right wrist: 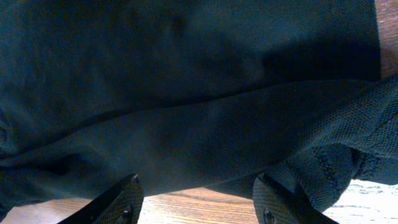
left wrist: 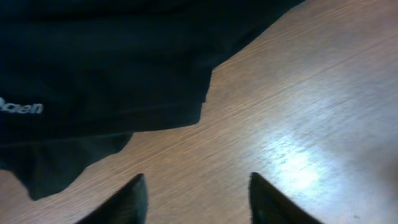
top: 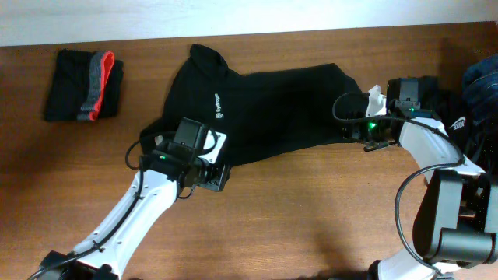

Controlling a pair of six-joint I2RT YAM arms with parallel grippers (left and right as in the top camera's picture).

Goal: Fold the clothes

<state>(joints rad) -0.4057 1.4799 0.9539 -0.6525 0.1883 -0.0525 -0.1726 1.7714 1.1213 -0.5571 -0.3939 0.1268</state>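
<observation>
The black shirt (top: 280, 109) lies rumpled across the middle of the tabletop (top: 311, 225), its fold unfinished. The left tool (left wrist: 196, 196), fingers apart, sits over bare wood just beside the hem. The right tool (right wrist: 196, 199), also apart and empty, hovers over the shirt's right end, so the next move probably calls for pinching an edge.

You have a brown wood-grain bench (top: 311, 210) running the full width of the overhead view; a pale patch of glare sits on the wood in the left wrist view. Across the far middle lies a black shirt (top: 272, 101), spread out and slightly rumpled, one end reaching toward the far left; a small white logo (top: 219, 105) faces up on it. At the far left, well apart from it, you see a folded stack (top: 82, 85), black with a grey and red band along its right side; at the far right edge a blue garment (top: 482, 78) lies bunched, partly cut off by the frame.
</observation>
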